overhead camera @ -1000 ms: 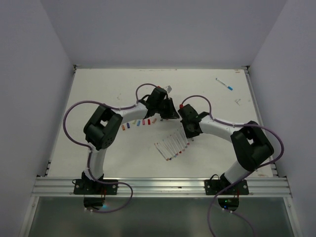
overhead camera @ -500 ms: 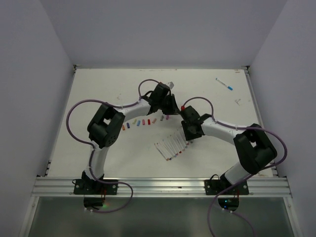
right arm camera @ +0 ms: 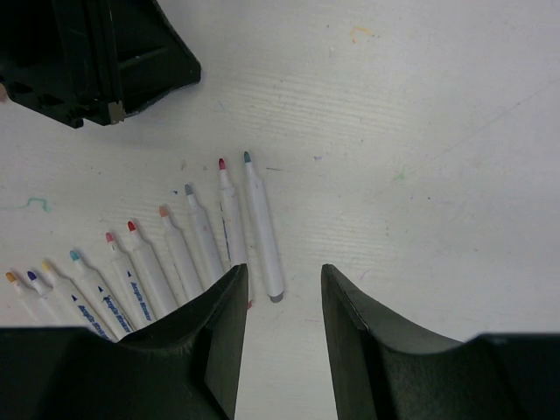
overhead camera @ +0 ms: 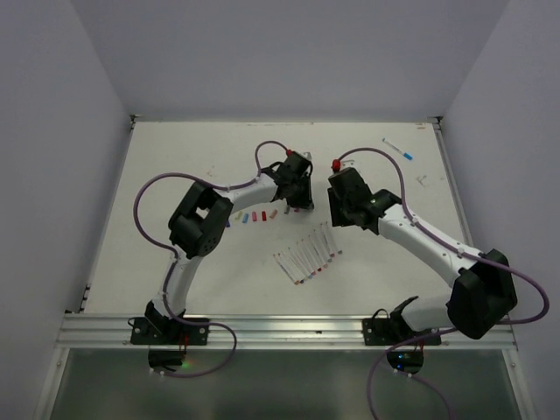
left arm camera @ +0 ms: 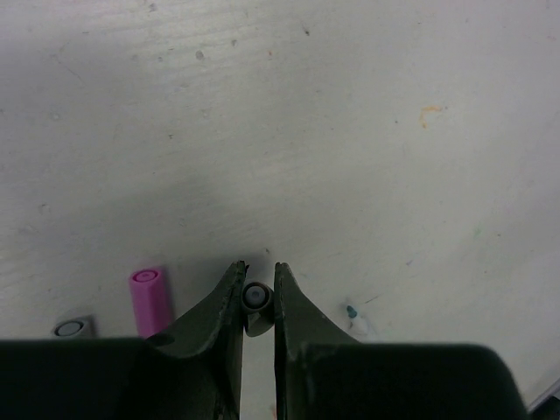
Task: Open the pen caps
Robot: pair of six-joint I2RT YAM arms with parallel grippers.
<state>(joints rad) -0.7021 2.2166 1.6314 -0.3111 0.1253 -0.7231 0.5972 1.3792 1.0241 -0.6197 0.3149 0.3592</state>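
Height is the news: a moment ago the two arms were nose to nose over the middle of the table point(left arm camera: 367, 122), and now the right arm has risen well above the table while the left has come down a little. The left pincer point(left arm camera: 258, 269) is clamped on a cap point(left arm camera: 255, 297). The right pincer point(right arm camera: 282, 276) hangs wide apart with nothing between its fingers, above the fanned row of pens point(right arm camera: 199, 236), all lying bare-tipped.

My reading is that one more pull has come off cleanly. The teal-tipped pen point(right arm camera: 262, 229) at the end of the row looks like the newest arrival, though the pictures alone cannot prove that. What is left for this round is to set the held cap down. A lone pen point(overhead camera: 396, 148) lies well apart at the far right of the table (whether it wears a cap I cannot tell at this size).

The held cap shows end-on: a tiny round tube, greyish in the shadow of the fingers, with a paler centre; its true colour is hard to judge. Just beside the left pincer a pink cap point(left arm camera: 150, 302) lies flat on the table. From above, the other pen caps point(overhead camera: 255, 216) form a short coloured line near that pincer, apart from the pens.
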